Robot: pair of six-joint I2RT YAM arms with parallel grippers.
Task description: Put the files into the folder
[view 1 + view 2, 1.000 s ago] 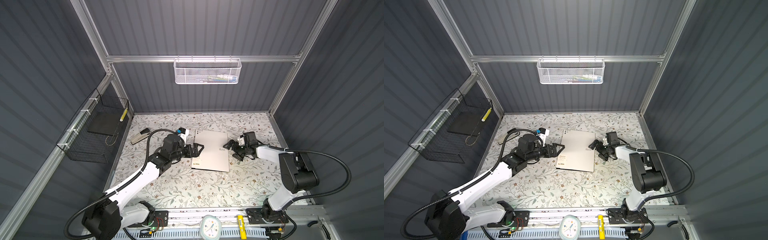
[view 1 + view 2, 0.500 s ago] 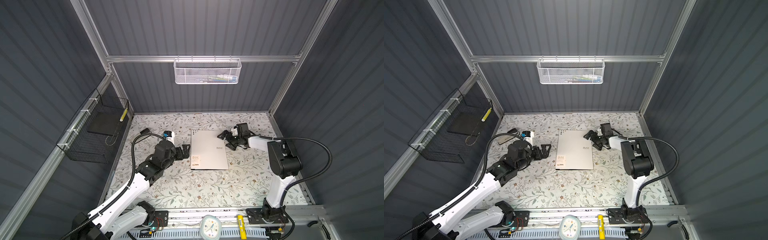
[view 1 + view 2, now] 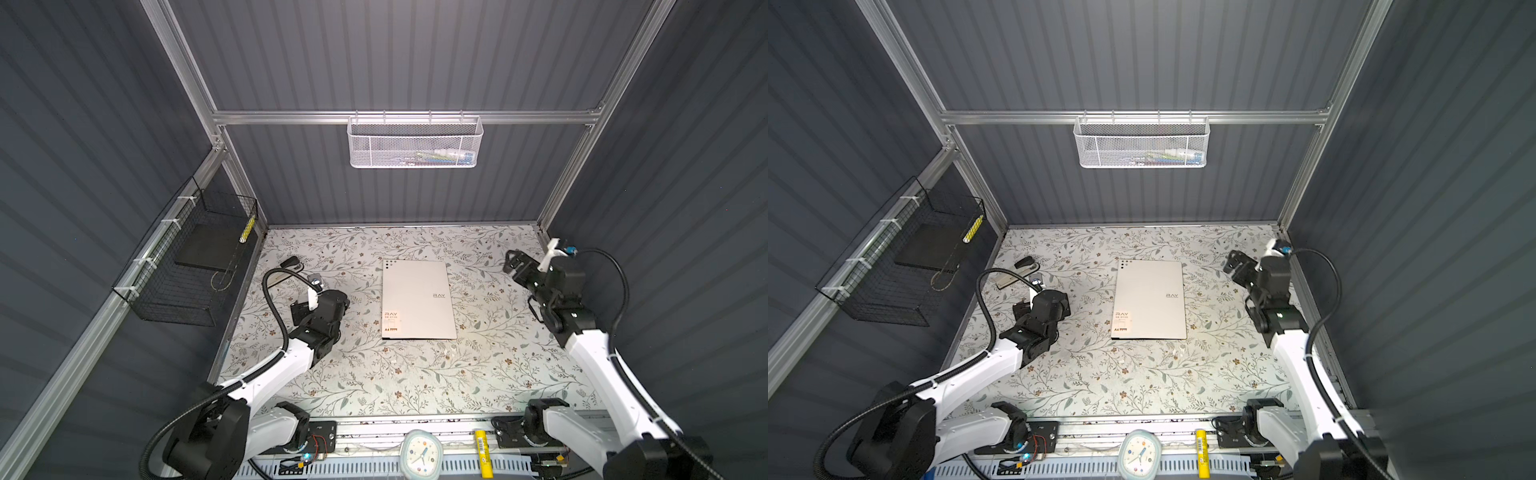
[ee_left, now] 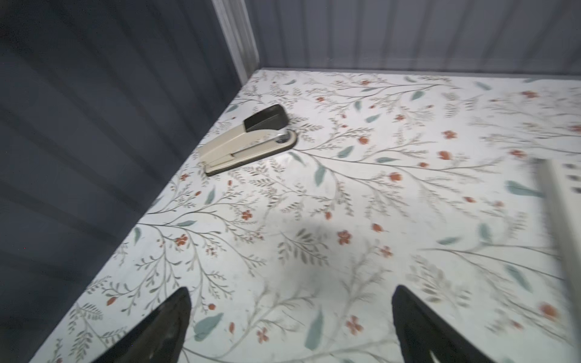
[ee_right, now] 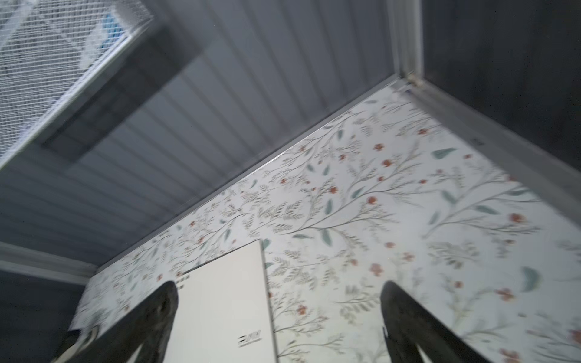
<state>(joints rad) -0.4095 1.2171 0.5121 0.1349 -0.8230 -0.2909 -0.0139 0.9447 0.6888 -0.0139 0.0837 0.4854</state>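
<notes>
folder (image 3: 417, 300) | closed, flat on floral table, frame centre | grey-beige cover, "RAY" lettering, dots at upper-left corner | files not visible

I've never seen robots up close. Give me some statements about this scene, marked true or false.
1. The folder lies closed on the table. True.
2. The left gripper holds the folder. False: its jaws are open, empty and apart from it.
3. A stapler lies near the table's far left corner. True.
4. The right gripper has its jaws shut. False: they are open.
5. A white mesh basket hangs above the table. True.
</notes>
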